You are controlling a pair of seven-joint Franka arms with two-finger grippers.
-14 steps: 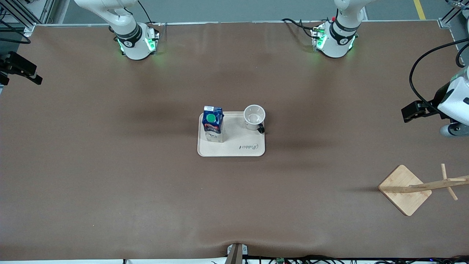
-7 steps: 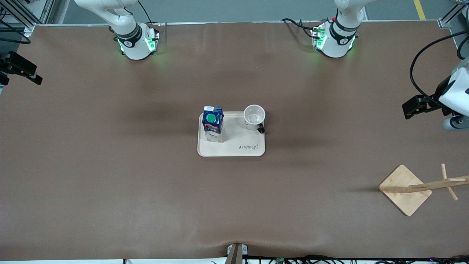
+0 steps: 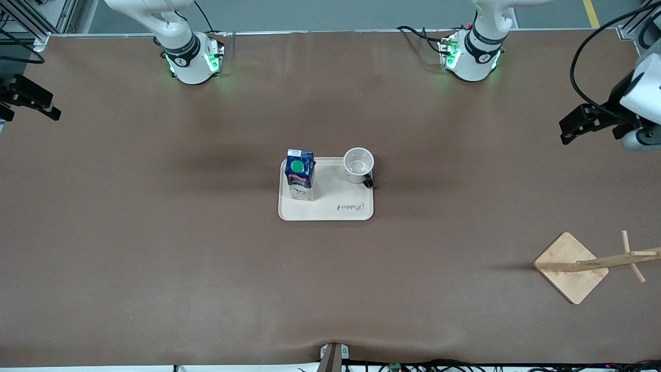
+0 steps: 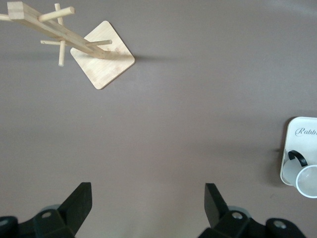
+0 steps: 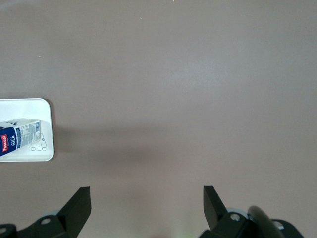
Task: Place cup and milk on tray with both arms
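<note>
Tray (image 3: 330, 212) is sitting mid-table, taken as the landmark. Milk (image 3: 300, 174) is standing upright on the tray, at its end toward the right arm. Cup (image 3: 358, 165) is sitting upright on the tray's corner toward the left arm and away from the front camera, mouth up, its black handle pointing toward the front camera.

Left gripper (image 4: 146, 206) is hanging in the air well apart from the tray, over bare table toward the left arm's end, fingers spread wide, holding nothing. Right gripper (image 5: 146, 206) is hanging well apart from the tray over bare table toward the right arm's end, fingers spread wide, empty.

Wooden stand (image 3: 570, 266) is sitting well apart from the tray, nearer the front camera, toward the left arm's end.
</note>
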